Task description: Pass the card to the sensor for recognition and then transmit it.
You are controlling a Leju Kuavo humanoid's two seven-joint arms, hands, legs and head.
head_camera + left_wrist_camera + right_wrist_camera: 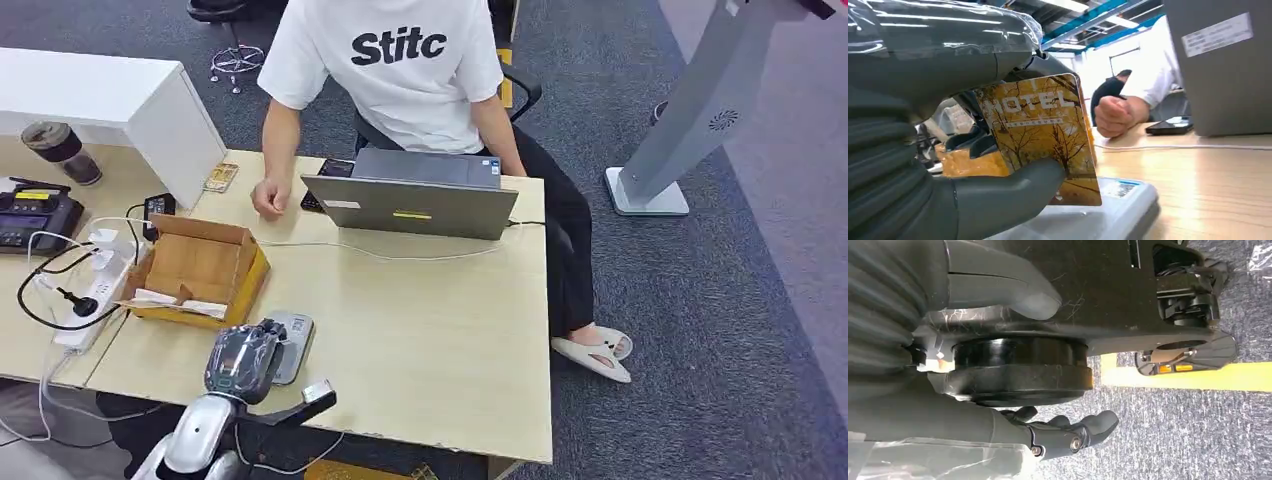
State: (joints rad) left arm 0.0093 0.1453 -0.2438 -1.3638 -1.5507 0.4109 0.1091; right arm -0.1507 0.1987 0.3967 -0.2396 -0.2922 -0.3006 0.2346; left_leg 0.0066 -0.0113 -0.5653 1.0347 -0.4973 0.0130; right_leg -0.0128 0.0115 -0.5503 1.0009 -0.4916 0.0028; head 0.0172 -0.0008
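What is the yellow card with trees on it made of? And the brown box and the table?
The card looks like glossy plastic: stiff, flat, with a printed picture and a slight shine, held by the left hand. The box looks like plain cardboard: dull brown with folded flaps. The table looks like wood or a wood-look coating: pale, smooth, with faint grain lines; which one is hard to tell.

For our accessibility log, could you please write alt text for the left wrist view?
The left hand holds a yellow hotel card just above the grey sensor on the table; behind, a person's fist rests beside a laptop.
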